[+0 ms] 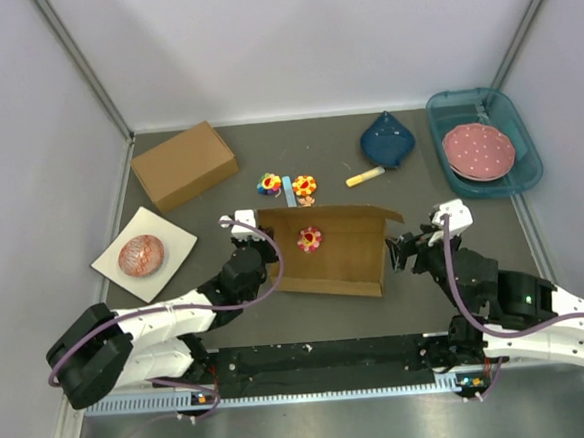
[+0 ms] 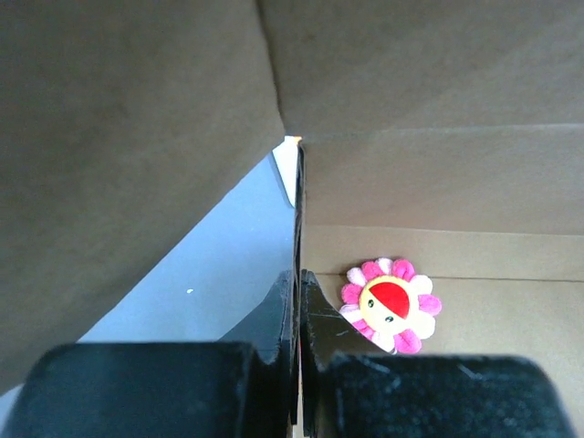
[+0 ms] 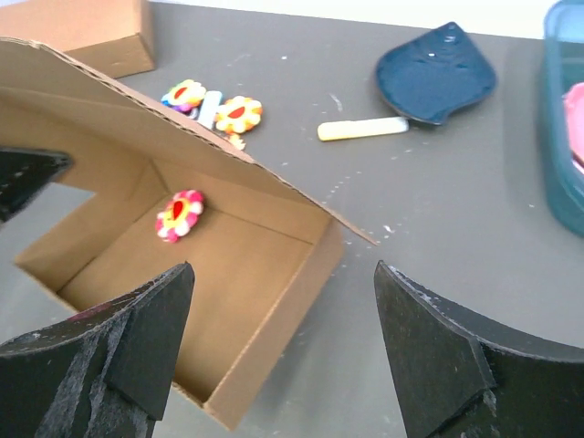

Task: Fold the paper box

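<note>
**Paper box** (image 1: 330, 256): mid-desk between the two arms, partly formed (walls up, far flap splayed). Its cardboard fills most of the left wrist view and hides nearly all of the desk (image 1: 420, 185).

**Flower toy** (image 2: 391, 304): inside the paper box, lower petals cut off by a finger.

**Left end effector** (image 2: 298, 306): at the paper box's left wall, arm bent low, fingers clamped tight on the wall's edge.

**Right end effector** (image 3: 283, 274): just beside the paper box's right wall, fingers spread wide, gripping nothing.

**Teal tray** (image 3: 566, 119): beyond and right of the paper box, cropped at the frame edge.
</note>
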`<state>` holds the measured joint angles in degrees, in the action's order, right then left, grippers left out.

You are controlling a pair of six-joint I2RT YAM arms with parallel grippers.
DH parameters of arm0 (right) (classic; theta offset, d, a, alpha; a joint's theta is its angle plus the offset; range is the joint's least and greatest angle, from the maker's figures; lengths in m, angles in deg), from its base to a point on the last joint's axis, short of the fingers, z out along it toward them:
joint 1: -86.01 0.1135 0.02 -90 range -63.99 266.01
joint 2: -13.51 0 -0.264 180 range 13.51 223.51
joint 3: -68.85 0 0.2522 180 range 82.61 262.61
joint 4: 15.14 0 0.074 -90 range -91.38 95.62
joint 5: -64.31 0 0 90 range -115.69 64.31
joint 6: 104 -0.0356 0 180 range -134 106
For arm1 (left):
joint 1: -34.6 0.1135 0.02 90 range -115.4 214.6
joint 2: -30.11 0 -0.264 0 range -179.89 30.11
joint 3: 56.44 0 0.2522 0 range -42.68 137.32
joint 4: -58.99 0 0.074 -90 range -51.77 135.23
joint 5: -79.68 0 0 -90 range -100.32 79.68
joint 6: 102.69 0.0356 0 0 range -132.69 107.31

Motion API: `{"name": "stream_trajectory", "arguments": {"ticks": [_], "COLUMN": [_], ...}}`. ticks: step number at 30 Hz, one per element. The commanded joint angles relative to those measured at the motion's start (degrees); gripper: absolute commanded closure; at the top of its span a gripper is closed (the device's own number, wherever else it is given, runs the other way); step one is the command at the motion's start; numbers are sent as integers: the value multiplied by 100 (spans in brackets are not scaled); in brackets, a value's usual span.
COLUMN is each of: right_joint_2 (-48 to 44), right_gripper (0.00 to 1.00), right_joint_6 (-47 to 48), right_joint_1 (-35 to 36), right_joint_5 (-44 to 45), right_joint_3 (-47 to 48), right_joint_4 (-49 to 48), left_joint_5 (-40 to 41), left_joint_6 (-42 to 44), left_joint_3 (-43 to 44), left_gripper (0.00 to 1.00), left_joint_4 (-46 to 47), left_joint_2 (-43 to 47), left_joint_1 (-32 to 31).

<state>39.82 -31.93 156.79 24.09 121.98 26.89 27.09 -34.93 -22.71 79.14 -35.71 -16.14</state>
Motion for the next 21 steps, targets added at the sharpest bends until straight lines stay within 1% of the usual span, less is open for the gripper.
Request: {"name": "stream_trajectory", "arguments": {"ticks": [1,7,11,15,21], "right_joint_2": [-29,33,41,199,287], "right_gripper": [19,19,20,20,20], "right_joint_6": [81,-34,-263,-482,-755], "right_joint_1": [76,76,76,76,85], "right_joint_5": [743,954,902,762,296], "right_joint_3": [-123,-176,-272,-378,-711], "right_joint_4": [126,108,108,100,-67], "left_joint_5": [355,618,882,1058,1216], "left_joint_6": [456,983,1353,1398,1310], "left_joint_3": [-37,-63,-220,-353,-564], "left_gripper": [100,100,100,100,100], "left_joint_4": [-852,-448,219,537,968], "left_joint_2": [-80,-71,-54,-71,-211], "left_joint_1": [-32,-94,-173,-182,-225]}}
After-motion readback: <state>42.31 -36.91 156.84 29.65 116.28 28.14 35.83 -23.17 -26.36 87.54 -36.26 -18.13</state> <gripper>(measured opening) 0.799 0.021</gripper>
